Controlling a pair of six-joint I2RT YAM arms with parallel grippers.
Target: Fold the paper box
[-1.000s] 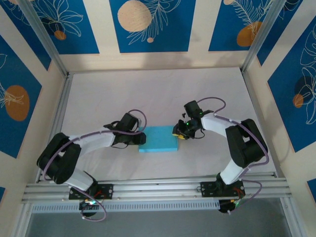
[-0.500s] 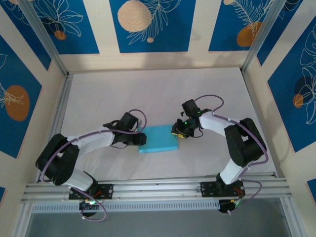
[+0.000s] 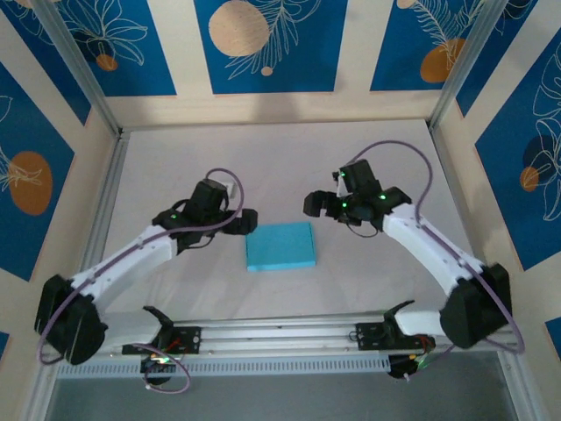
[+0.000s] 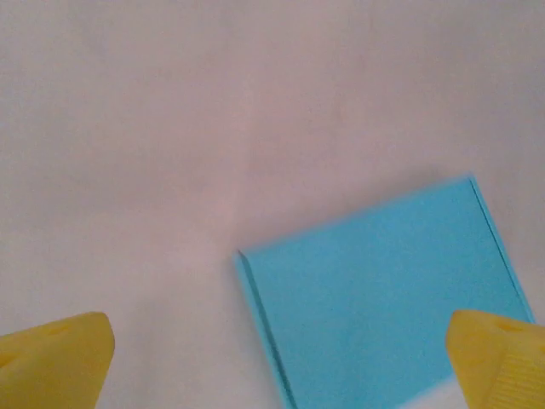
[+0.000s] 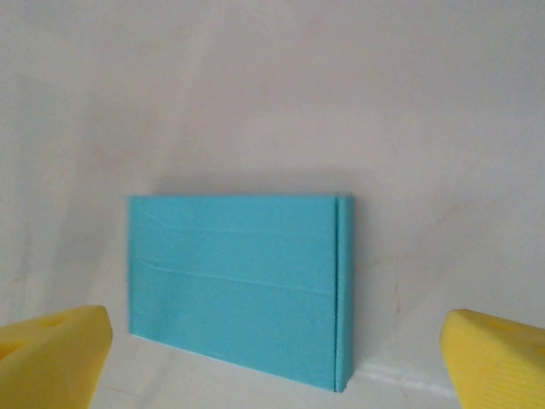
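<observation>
The left end effector [image 3: 246, 220] is seen just left of the box [image 3: 280, 246], by its far left corner and apart from it. Its yellow fingertips [image 4: 53, 358] are spread wide and nothing is held between them. The box itself lies flat on the pale surface [image 3: 193, 167] between the two end effectors, closed up as a shallow light-blue rectangle; a folded seam can be made out along one short side in the right wrist view. Being thin card, it is judged to be very light, and likely to skid across the smooth surface if pushed from one side only. Its hollow walls and lid would probably dent or spring open under a hard pinch. A hold is best taken across the two short ends, where the doubled card should be stiffest, or light pressure laid flat on the lid with the opposite side braced. The right end effector [image 3: 314, 205] is placed just beyond the box's far right corner, likewise spread wide and empty, with no contact made.
</observation>
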